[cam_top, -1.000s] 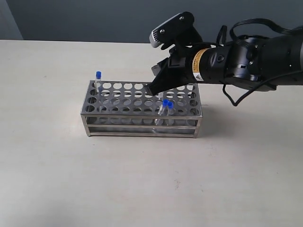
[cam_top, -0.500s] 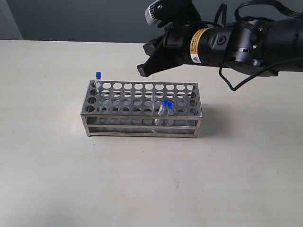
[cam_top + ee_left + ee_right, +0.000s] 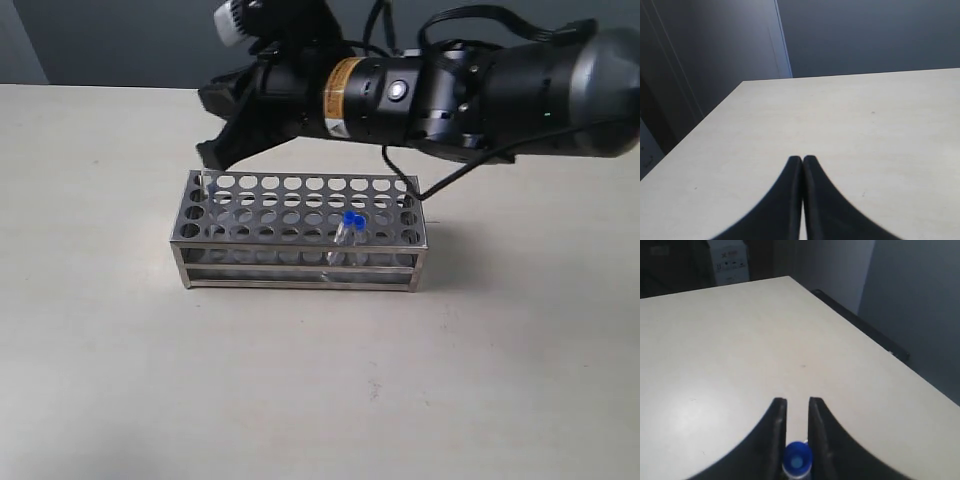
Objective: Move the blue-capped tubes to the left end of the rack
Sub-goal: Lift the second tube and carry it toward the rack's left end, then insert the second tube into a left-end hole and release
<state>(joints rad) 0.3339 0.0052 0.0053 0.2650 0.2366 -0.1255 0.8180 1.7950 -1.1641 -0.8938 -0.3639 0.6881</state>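
Over the rack's (image 3: 300, 247) left end, right gripper (image 3: 797, 401) clamped on a blue-capped tube (image 3: 798, 460), I must centre on a free hole (image 3: 196, 212), then lower plumb.

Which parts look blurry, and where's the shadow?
Exterior view: shiny stainless-steel perforated rack sharp, soft shadow on the pale table at its right. Right wrist view: blue-capped clear tube in the right pincer is blurred, near the lens. Left wrist view: left pincer soft-edged.

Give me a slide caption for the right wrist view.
Right gripper pinching a blue-capped tube above the pale table.
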